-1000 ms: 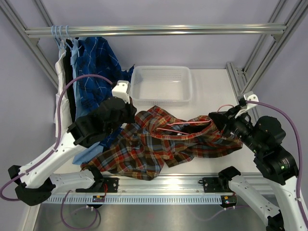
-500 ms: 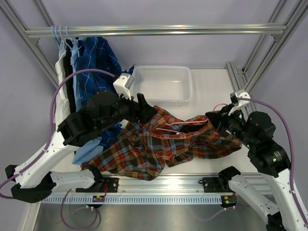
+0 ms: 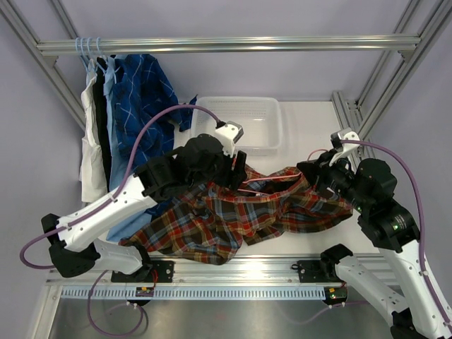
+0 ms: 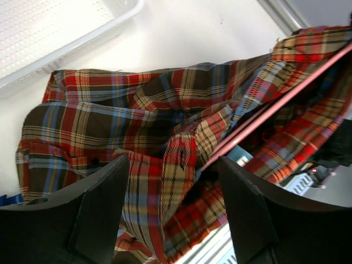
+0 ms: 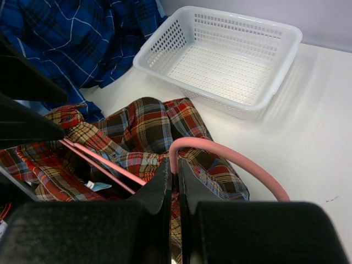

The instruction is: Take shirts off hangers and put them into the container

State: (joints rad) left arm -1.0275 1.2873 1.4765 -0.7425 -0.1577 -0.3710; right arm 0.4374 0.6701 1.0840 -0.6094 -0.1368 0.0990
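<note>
Top view. The red-orange-navy plaid shirt (image 3: 212, 219) lies crumpled on the white tabletop (image 3: 311, 127) at the centre, outside the white perforated basket (image 3: 274, 123), which stands just beyond it at 12 o'clock. A pink hanger (image 5: 231, 159) is threaded inside the shirt, its arms showing through the open collar.

Right wrist view. The right hand (image 5: 173, 184), at 3 o'clock of the shirt, has its fingers pressed together on the curved hook of the pink hanger, lifted clear of the tabletop.

Left wrist view. The left hand (image 4: 175, 212) is poised over the shirt's 11 o'clock edge with its fingers (image 4: 102, 212) spread wide. Plaid cloth and a hanger arm lie below the gap, and nothing is gripped.

At 10 o'clock of the top view, a dark blue checked shirt (image 3: 141, 92), a light blue shirt (image 3: 111, 85), a black shirt (image 3: 102, 127) and a white shirt (image 3: 90, 155) hang on pale blue hangers (image 3: 88, 49) from the aluminium rail (image 3: 226, 44).
</note>
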